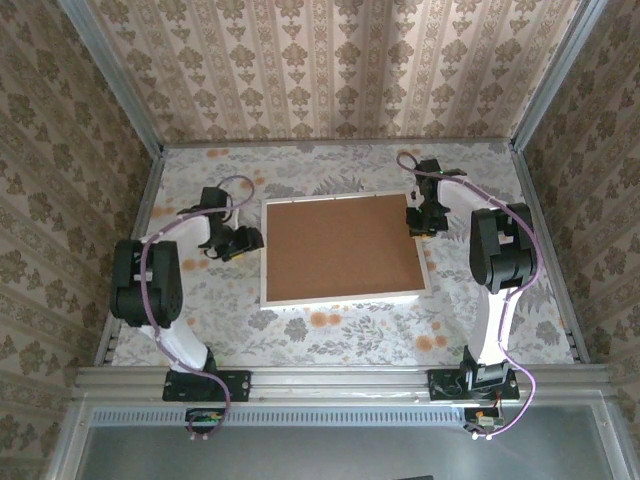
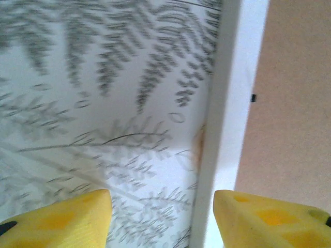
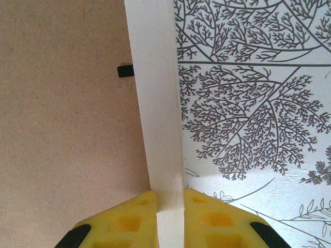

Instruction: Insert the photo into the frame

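The left claw [image 2: 161,209] is hanging spread wide across the left rim of the frame [image 1: 264,250], one yellow finger above the leafy bench [image 1: 330,335] cloth, the other above the brown backing board [image 1: 340,245]. Slightly farther off, the right claw [image 3: 169,209] is pinching the frame's right rim between its fingers. The frame is lying flat mid-bench, board facing up.

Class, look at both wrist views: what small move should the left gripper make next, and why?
Probably close the left gripper on the left rail of the frame. Its yellow fingers stand apart, one over the tablecloth, the other on the side of the brown backing board, with the white rail unpinched in the gap, while the right gripper already pinches the opposite rail.
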`<state>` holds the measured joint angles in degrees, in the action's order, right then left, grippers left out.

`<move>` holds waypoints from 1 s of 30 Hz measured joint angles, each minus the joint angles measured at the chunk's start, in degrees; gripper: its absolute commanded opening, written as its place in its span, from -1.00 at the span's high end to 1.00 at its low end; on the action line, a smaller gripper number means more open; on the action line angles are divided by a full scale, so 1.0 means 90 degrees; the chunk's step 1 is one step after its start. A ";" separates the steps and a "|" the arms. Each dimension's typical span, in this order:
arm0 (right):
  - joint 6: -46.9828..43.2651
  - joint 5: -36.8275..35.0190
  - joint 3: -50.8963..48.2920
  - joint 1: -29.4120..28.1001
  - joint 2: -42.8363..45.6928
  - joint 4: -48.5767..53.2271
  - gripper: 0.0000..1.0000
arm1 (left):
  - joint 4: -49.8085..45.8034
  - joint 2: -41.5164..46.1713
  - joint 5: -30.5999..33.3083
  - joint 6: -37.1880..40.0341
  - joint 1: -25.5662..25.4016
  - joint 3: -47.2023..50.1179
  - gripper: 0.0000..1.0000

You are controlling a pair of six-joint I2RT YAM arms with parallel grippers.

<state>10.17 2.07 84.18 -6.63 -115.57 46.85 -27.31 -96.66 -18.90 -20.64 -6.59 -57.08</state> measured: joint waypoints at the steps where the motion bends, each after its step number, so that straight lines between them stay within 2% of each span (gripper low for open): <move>1: 0.0000 -0.0002 0.0000 0.0000 0.0000 -0.0002 0.66 | 0.0002 0.0180 -0.0022 -0.0012 0.0039 0.0153 -0.26; 5: 0.0000 0.0002 0.0000 0.0000 0.0000 -0.0002 0.66 | -0.0012 0.0687 -0.0464 -0.0051 -0.0005 0.0695 -0.18; 12: 0.0000 0.0002 0.0000 0.0000 0.0000 -0.0002 0.66 | -0.0100 0.0726 -0.0930 -0.0095 -0.0430 0.1265 0.01; 21: 0.0000 0.0005 0.0000 0.0000 0.0000 -0.0002 0.66 | -0.0100 0.0719 -0.1003 -0.0141 -0.0449 0.1270 0.25; 30: 0.0000 0.0005 0.0000 0.0000 0.0000 -0.0002 0.66 | -0.0097 0.0656 -0.1047 -0.0138 -0.0449 0.1224 0.29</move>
<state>10.17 2.11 84.18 -6.63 -115.57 46.83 -28.18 -90.76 -28.32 -21.89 -10.63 -46.06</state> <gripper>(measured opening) 0.173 0.351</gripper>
